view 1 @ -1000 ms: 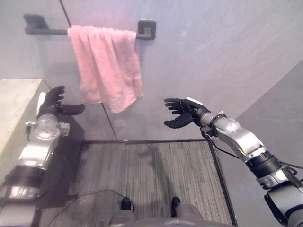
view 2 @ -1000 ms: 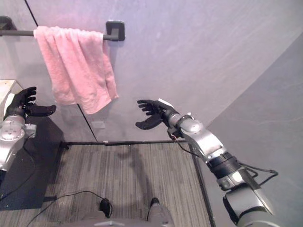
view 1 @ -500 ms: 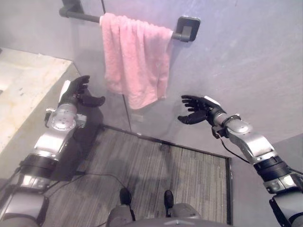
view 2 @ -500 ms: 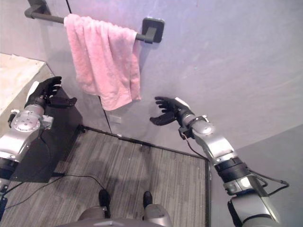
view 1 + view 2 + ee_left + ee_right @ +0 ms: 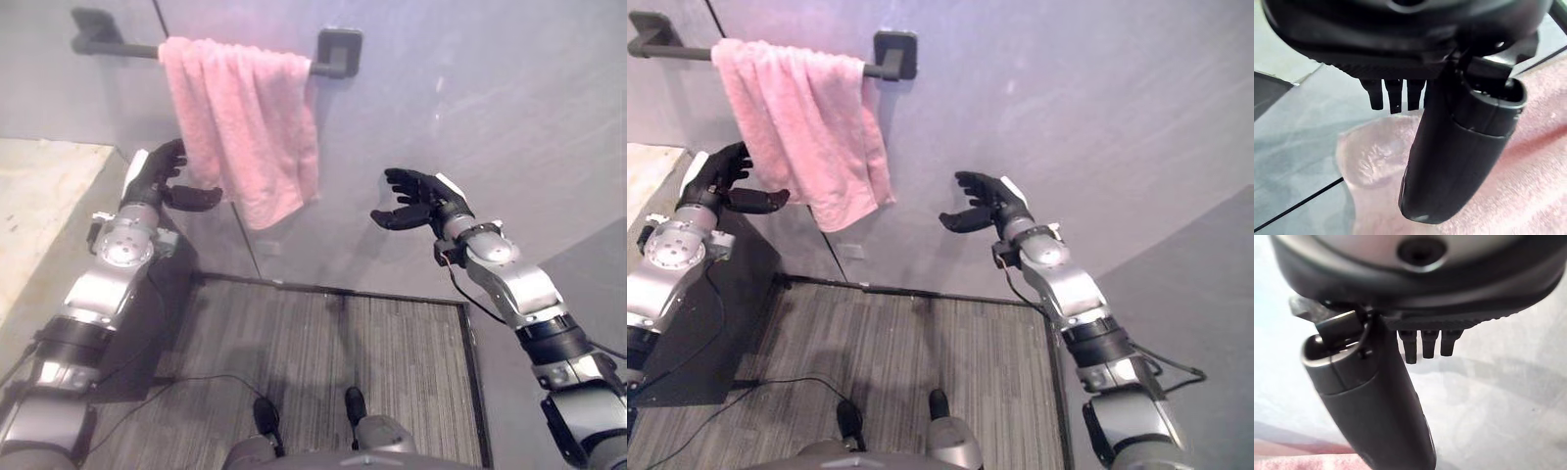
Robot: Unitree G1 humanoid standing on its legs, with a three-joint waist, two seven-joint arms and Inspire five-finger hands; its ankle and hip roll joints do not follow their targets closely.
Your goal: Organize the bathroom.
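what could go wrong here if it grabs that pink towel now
The pink towel hangs bunched and uneven over the dark bar, so a one-sided tug by the left hand, open at its left edge, might slide it off. The right hand is open, well to the towel's right, not near enough to steady it.

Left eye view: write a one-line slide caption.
Both open hands, left hand and right hand, flank a pink towel draped over the wall bar.

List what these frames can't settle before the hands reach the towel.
- Towel bar: its middle is hidden under the pink towel.
- Left hand: touching the towel or just short, unclear in the eye views.
- Counter: cut off by the left edge.
- Right hand: open, clear of the towel.
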